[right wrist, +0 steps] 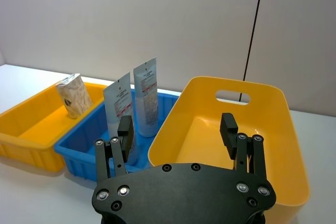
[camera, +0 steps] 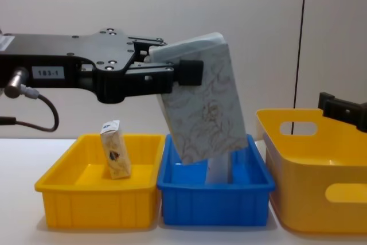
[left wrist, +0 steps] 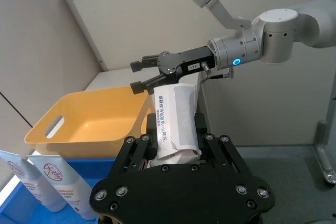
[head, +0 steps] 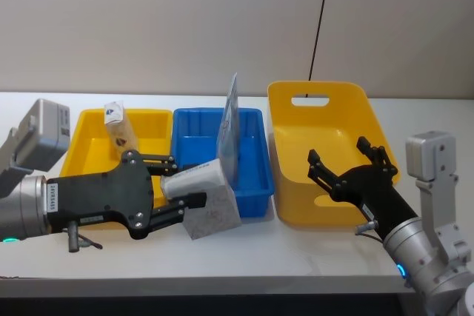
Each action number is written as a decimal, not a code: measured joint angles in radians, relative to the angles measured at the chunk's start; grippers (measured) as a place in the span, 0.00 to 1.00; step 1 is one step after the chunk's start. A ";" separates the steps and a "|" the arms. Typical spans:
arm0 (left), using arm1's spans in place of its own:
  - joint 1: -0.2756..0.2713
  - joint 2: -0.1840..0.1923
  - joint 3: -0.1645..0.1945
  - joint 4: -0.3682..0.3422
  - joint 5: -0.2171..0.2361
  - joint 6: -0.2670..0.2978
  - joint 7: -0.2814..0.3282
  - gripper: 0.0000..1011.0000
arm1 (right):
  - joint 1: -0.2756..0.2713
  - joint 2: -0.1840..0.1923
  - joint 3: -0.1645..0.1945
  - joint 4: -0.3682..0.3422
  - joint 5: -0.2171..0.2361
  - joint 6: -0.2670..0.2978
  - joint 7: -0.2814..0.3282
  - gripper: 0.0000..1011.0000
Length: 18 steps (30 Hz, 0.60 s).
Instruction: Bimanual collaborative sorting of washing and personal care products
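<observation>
Head view: the left claw (head: 185, 186) is clamped on the white soft pack (head: 215, 212), holding it tilted just in front of the blue bin (head: 255, 183), apparently mid-sort. The right claw (head: 348, 164), fingers apart, hangs over the large yellow bin (head: 296, 209) right of the blue bin, seemingly ready to receive.

Left wrist view: the pack points toward the right claw.

Right wrist view: pale-blue pouches (right wrist: 146, 95) stand inside the blue bin. The beige packet (right wrist: 73, 95) leans in the small yellow bin (right wrist: 26, 129) left of it.

Chest view: the pack hangs clear of the desk (camera: 17, 199).

Shallow yellow bin (head: 85, 142) sat left of centre, blue bin (head: 194, 138) just beside it at centre, deep yellow bin (head: 326, 142) with handle slot at right, all on white table (head: 266, 253).
</observation>
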 joint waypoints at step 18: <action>-0.014 0.005 0.016 0.024 0.001 -0.007 -0.009 0.35 | 0.014 0.027 0.019 0.009 0.043 -0.030 0.089 0.99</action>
